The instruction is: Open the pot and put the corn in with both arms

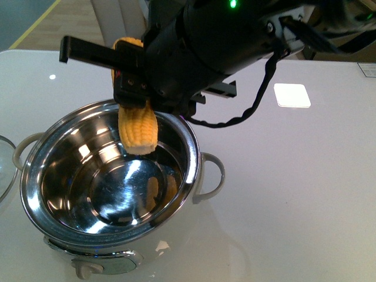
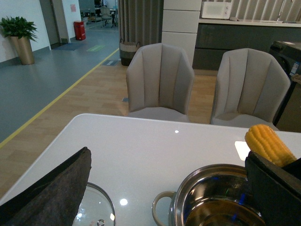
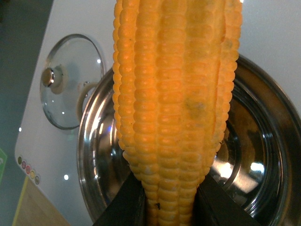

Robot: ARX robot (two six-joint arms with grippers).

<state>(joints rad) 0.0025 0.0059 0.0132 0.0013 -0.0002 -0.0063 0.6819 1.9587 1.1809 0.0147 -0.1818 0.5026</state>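
The pot (image 1: 192,154) stands open at the table's front left, and its steel bowl holds nothing. My right gripper (image 1: 134,88) is shut on the corn (image 1: 138,129), which hangs blunt end down just above the bowl by the far rim. In the right wrist view the corn (image 3: 174,94) fills the middle between the black fingers (image 3: 124,207), with the pot (image 3: 91,155) below it. The glass lid (image 3: 70,80) lies flat on the table beside the pot. My left gripper (image 2: 164,197) is open and empty, above the table between the lid (image 2: 96,207) and the pot (image 2: 207,197).
The white table (image 1: 294,194) is bare to the right of the pot, apart from a bright square reflection (image 1: 292,95). Two grey chairs (image 2: 160,80) stand behind its far edge. The lid's rim (image 1: 4,176) shows at the left edge of the front view.
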